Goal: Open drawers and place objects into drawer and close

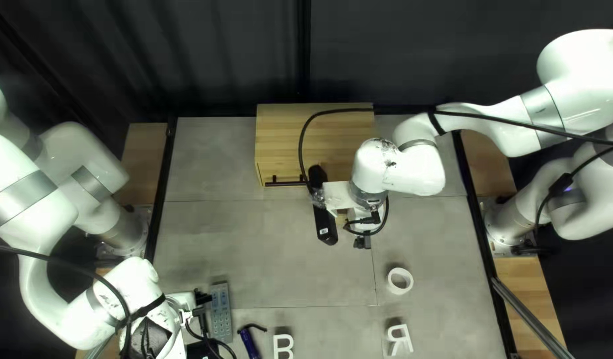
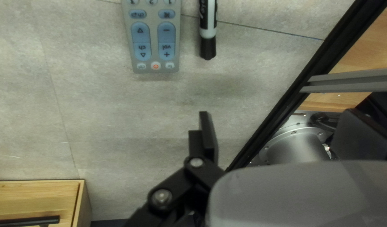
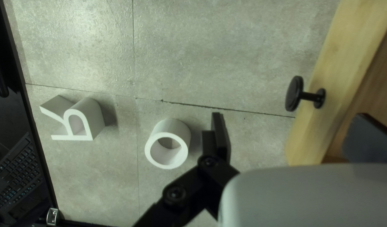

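Note:
My left gripper is low at the left of the top left view; in its wrist view the gripper stands open, empty. Ahead of it lie a grey remote and a black-and-white marker. The wooden cabinet stands at the far edge. My right gripper is before it. From its wrist, this gripper is open, one finger on the table side of a pulled-out drawer's front, the other over the drawer side; a black knob is beside them. The drawer's inside is mostly out of view.
A white ring and a white letter R stand on the right side of the table. Near its front edge are a blue item with a black strap and a white letter B. A keyboard lies beyond the table edge.

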Robot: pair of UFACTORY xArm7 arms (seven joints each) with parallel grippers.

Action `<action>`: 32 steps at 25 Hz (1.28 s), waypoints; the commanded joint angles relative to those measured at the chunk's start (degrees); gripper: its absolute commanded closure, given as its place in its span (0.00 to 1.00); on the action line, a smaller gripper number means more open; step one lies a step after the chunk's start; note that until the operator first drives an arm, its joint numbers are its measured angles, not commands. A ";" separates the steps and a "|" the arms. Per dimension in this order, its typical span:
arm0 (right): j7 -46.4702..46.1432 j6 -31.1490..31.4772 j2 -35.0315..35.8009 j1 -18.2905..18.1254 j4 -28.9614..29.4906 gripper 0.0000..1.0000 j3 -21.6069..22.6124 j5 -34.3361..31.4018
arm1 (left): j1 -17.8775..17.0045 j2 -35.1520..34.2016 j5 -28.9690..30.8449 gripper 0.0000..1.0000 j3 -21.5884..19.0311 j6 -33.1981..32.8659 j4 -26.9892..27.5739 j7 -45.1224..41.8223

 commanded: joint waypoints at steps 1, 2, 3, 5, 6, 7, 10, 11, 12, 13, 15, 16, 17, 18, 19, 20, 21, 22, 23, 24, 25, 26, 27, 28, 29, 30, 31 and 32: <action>4.26 8.35 -2.71 3.82 3.32 0.00 5.59 -10.97 | 0.00 0.00 0.00 0.00 0.00 0.00 0.00 0.00; 3.88 9.71 -3.34 5.09 3.16 0.00 7.22 -13.25 | 0.00 0.00 0.00 0.00 0.00 0.00 0.00 0.00; 3.30 10.29 -3.92 6.06 2.62 0.00 8.41 -14.73 | 0.00 0.00 0.00 0.00 0.00 0.00 0.00 0.00; 1.97 11.12 -4.70 8.37 1.29 0.00 10.95 -17.06 | 0.00 0.00 0.00 0.00 0.00 0.00 0.00 0.00; 1.30 11.28 -4.72 8.96 1.04 0.00 11.52 -17.66 | 0.00 0.00 0.00 0.00 0.00 0.00 0.00 0.00; 0.55 11.64 -4.48 10.12 0.70 0.00 12.81 -18.69 | 0.00 0.00 0.00 0.00 0.00 0.00 0.00 0.00; 0.19 11.51 -4.27 12.54 -0.65 0.00 15.46 -20.26 | 0.00 0.00 0.00 0.00 0.00 0.00 0.00 0.00; 0.48 11.22 -4.34 13.08 -1.17 0.00 16.05 -20.46 | 0.00 0.00 0.00 0.00 0.00 0.00 0.00 0.00; 1.02 10.61 -4.39 13.98 -2.12 0.00 17.03 -20.72 | 0.00 0.00 0.00 0.00 0.00 0.00 0.00 0.00; 1.22 10.15 -4.43 14.45 -2.71 0.00 17.53 -20.82 | 0.00 0.00 0.00 0.00 0.00 0.00 0.00 0.00; 1.60 9.09 -4.62 15.33 -3.94 0.00 18.41 -20.76 | 0.00 0.00 0.00 0.00 0.00 0.00 0.00 0.00; 1.71 8.71 -4.69 15.62 -4.34 0.00 18.68 -20.68 | 0.00 0.00 0.00 0.00 0.00 0.00 0.00 0.00; 1.74 7.97 -4.72 16.07 -5.03 0.00 19.11 -20.39 | 0.00 0.00 0.00 0.00 0.00 0.00 0.00 0.00; 1.58 7.56 -4.74 16.25 -5.35 0.00 19.22 -20.22 | 0.00 0.00 0.00 0.00 0.00 0.00 0.00 0.00; 1.25 6.79 -4.73 16.43 -5.85 0.00 19.33 -19.97 | 0.00 0.00 0.00 0.00 0.00 0.00 0.00 0.00; 0.62 5.58 -4.63 16.58 -6.58 0.00 19.39 -19.62 | 0.00 0.00 0.00 0.00 0.00 0.00 0.00 0.00; 0.19 4.69 -4.51 16.71 -7.16 0.00 19.44 -19.35 | 0.00 0.00 0.00 0.00 0.00 0.00 0.00 0.00; -1.13 3.00 -4.62 16.86 -8.48 0.00 19.40 -18.65 | 0.00 0.00 0.00 0.00 0.00 0.00 0.00 0.00; -1.89 1.97 -4.86 16.92 -9.41 0.00 19.32 -18.24 | 0.00 0.00 0.00 0.00 0.00 0.00 0.00 0.00; -2.96 0.33 -5.45 16.95 -10.97 0.00 19.12 -17.64 | 0.00 0.00 0.00 0.00 0.00 0.00 0.00 0.00; -4.00 -2.08 -6.51 17.01 -13.42 0.00 18.86 -16.97 | 0.00 0.00 0.00 0.00 0.00 0.00 0.00 0.00; -4.37 -3.29 -6.95 17.02 -14.60 0.00 18.72 -16.74 | 0.00 0.00 0.00 0.00 0.00 0.00 0.00 0.00; -4.71 -5.59 -7.42 16.88 -16.62 0.00 18.45 -16.52 | 0.00 0.00 0.00 0.00 0.00 0.00 0.00 0.00; -4.26 -7.30 -7.07 16.45 -17.62 0.00 18.10 -16.63 | 0.00 0.00 0.00 0.00 0.00 0.00 0.00 0.00; -3.71 -8.21 -6.89 16.09 -18.18 0.00 17.81 -16.65 | 0.00 0.00 0.00 0.00 0.00 0.00 0.00 0.00; -1.55 -9.83 -6.68 14.98 -19.63 0.00 16.87 -16.30 | 0.00 0.00 0.00 0.00 0.00 0.00 0.00 0.00; -0.44 -10.13 -6.56 14.52 -19.96 0.00 16.50 -15.87 | 0.00 0.00 0.00 0.00 0.00 0.00 0.00 0.00; -0.44 -10.13 -6.56 14.52 -19.96 0.00 16.50 -15.87 | 0.00 0.00 0.00 0.00 0.00 0.00 0.00 0.00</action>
